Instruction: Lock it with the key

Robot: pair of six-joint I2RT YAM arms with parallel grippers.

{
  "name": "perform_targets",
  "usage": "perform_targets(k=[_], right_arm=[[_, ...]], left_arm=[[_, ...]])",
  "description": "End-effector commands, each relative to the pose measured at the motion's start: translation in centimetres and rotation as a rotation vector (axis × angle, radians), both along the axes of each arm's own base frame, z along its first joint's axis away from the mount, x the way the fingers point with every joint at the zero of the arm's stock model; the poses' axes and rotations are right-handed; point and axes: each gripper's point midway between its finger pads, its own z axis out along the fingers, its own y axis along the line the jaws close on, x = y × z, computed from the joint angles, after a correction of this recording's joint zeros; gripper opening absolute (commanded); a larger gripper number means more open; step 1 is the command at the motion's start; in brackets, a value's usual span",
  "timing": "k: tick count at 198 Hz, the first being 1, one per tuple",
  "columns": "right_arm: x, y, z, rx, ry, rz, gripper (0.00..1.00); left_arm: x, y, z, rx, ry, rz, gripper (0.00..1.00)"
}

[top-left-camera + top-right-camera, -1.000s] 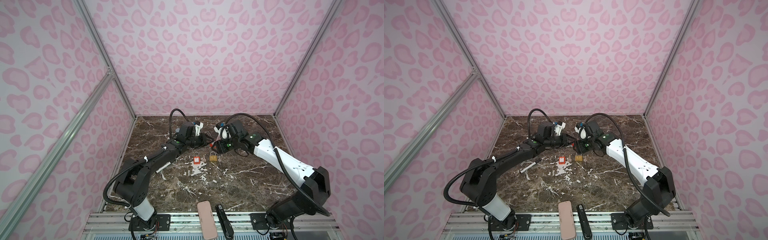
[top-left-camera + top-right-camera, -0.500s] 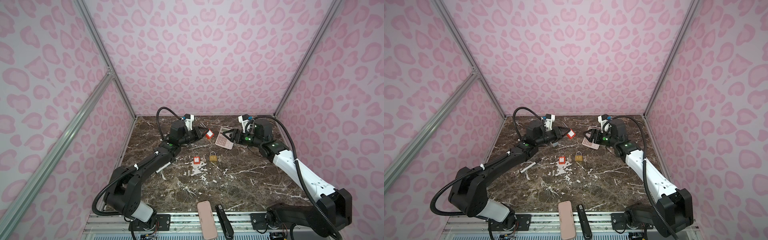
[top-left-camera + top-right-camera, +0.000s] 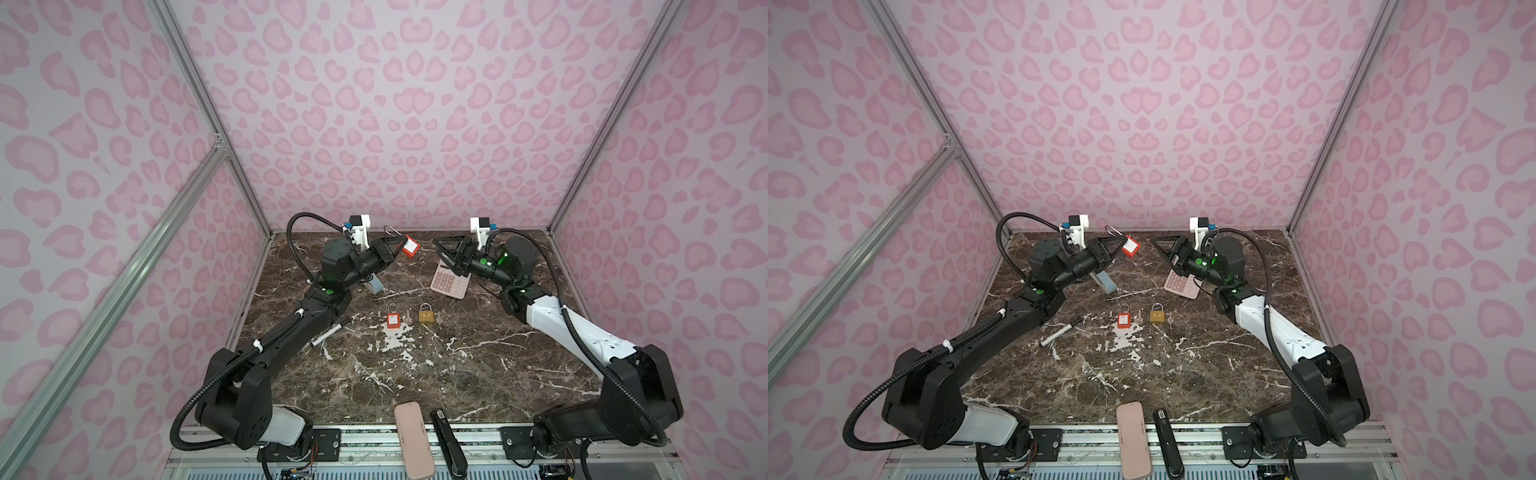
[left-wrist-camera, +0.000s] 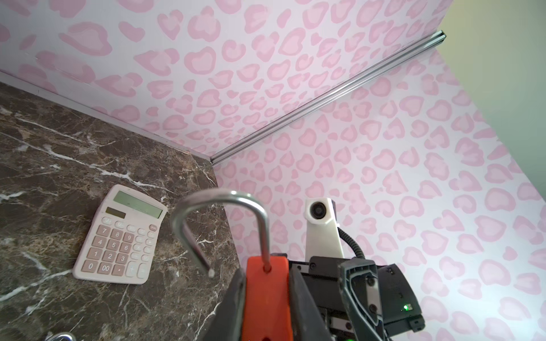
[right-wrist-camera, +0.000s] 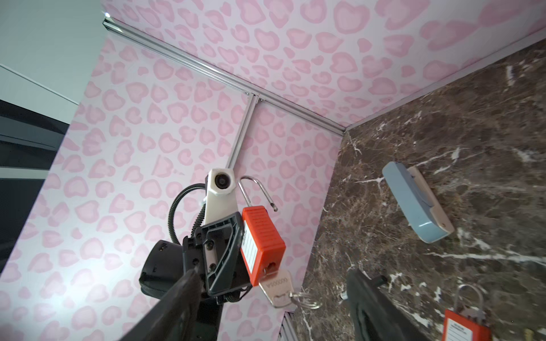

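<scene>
A red padlock [image 3: 410, 247] [image 3: 1131, 248] is held off the table at the back, with my left gripper [image 3: 400, 243] [image 4: 267, 283] shut on its body [image 4: 267, 295]. Its steel shackle [image 4: 221, 197] stands open, with one leg out of the body. A silver key [image 5: 276, 285] with a ring sticks out of the padlock's [image 5: 261, 239] bottom. My right gripper [image 3: 442, 254] [image 5: 273, 273] is open and holds nothing. It faces the padlock from the right, well apart from it, above a pink calculator [image 3: 449, 284].
On the marble table [image 3: 415, 374] lie a second red padlock [image 3: 393, 321], a brass padlock [image 3: 426, 316] with small keys beside them, a marker [image 3: 330, 334] and a grey-blue stapler [image 5: 416, 203]. A pink case [image 3: 413, 440] and a black device [image 3: 448, 442] lie at the front edge.
The two grippers were close together over the table's middle and have drawn apart. The right one opened and moved back and up. The left one carried the padlock back and up.
</scene>
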Motion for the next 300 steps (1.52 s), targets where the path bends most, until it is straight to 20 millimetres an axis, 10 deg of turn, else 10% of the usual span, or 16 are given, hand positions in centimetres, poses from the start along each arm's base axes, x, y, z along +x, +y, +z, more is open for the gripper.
perform_targets(k=[1, 108, 199, 300], right_arm=[[-0.5, 1.6, 2.2, 0.128, -0.025, 0.035, 0.79], [-1.5, 6.3, 3.0, 0.241, -0.014, 0.144, 0.71], [-1.7, 6.9, 2.7, 0.266, 0.003, 0.161, 0.33], [-1.7, 6.9, 1.9, 0.264, 0.014, 0.158, 0.40]], left_arm=[[-1.0, 0.3, 3.8, -0.085, -0.107, -0.017, 0.05], [-1.9, 1.1, 3.5, -0.092, -0.112, -0.005, 0.05], [-1.8, 1.2, 3.3, -0.100, -0.108, -0.002, 0.06], [-1.9, 1.5, 2.9, -0.102, -0.100, 0.007, 0.06]])
